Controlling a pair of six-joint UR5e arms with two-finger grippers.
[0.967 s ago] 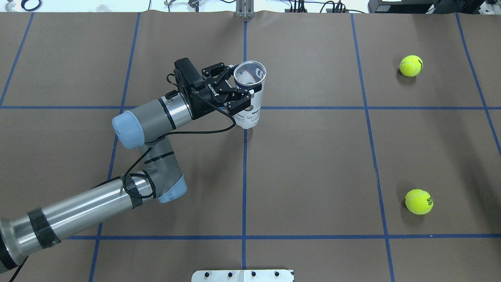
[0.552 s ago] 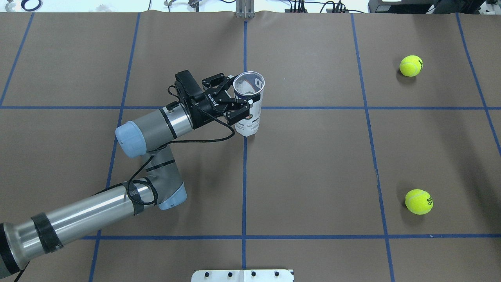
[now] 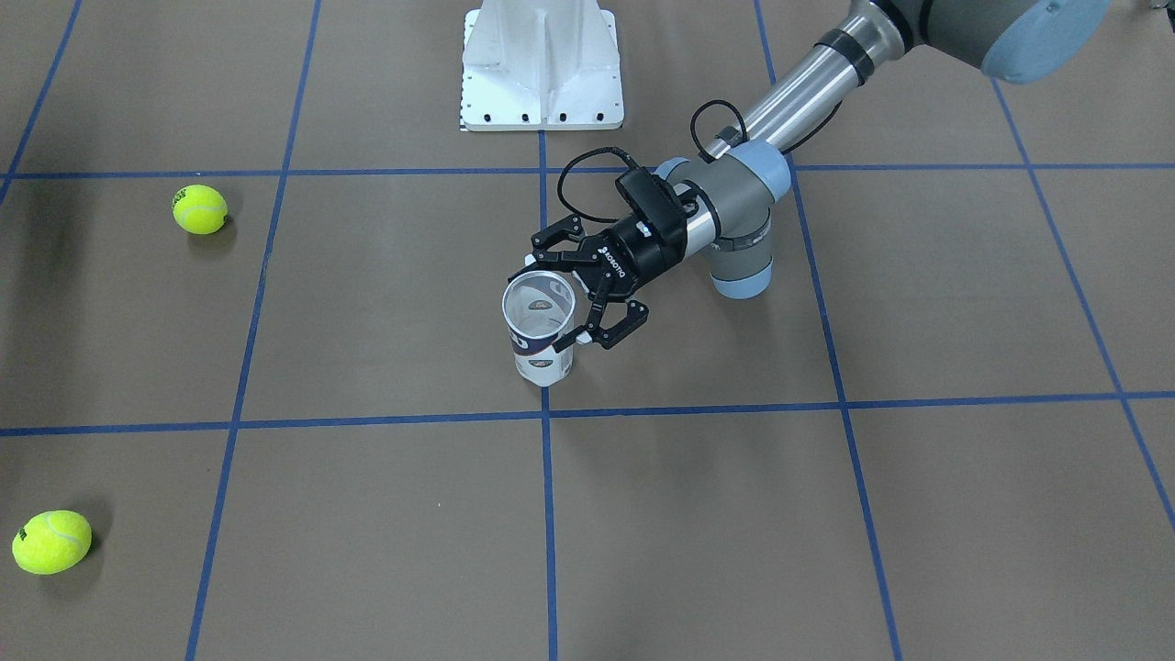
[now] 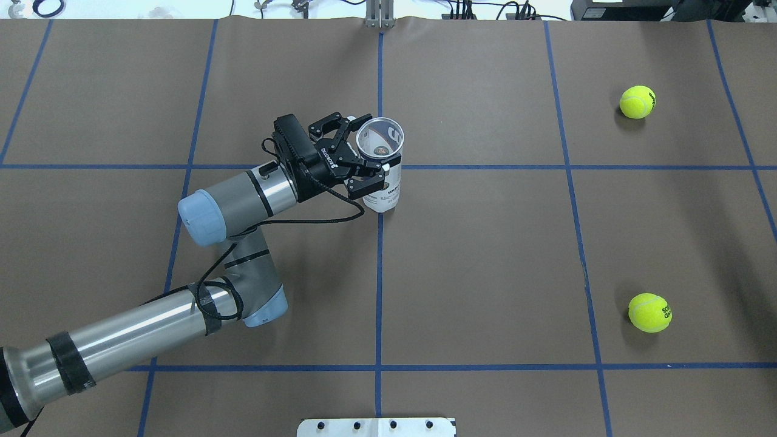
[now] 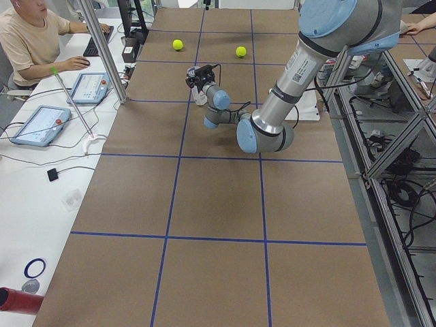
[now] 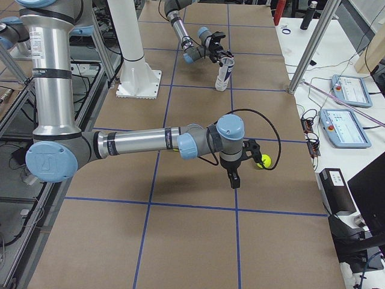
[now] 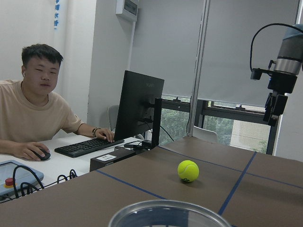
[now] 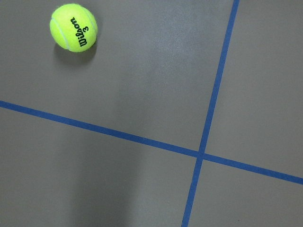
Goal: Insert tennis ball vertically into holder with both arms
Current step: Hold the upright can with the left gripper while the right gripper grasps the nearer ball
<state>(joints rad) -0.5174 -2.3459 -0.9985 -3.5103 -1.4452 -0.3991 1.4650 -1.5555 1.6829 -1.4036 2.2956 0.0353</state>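
Note:
The holder (image 4: 386,193), a clear can with a white and navy label, stands about upright with its open mouth up, near the table's middle (image 3: 542,358). My left gripper (image 4: 371,150) is opening around its upper part from the side (image 3: 558,306). I cannot tell whether its base touches the table. Two yellow tennis balls lie on the right side, one far (image 4: 637,101) and one near (image 4: 649,312). My right gripper (image 6: 233,178) hangs high beside a ball (image 6: 263,161); I cannot tell whether it is open or shut. The right wrist view shows a ball (image 8: 73,27) below.
The white base plate (image 3: 542,64) stands at the robot's edge. Blue tape lines (image 4: 379,273) grid the brown table. An operator (image 5: 27,41) sits at a desk with tablets beyond the far edge. A metal post (image 6: 313,48) stands there too.
My left gripper has drawn the holder a little toward the robot and to the left. The holder now stands more upright. The balls have not moved.

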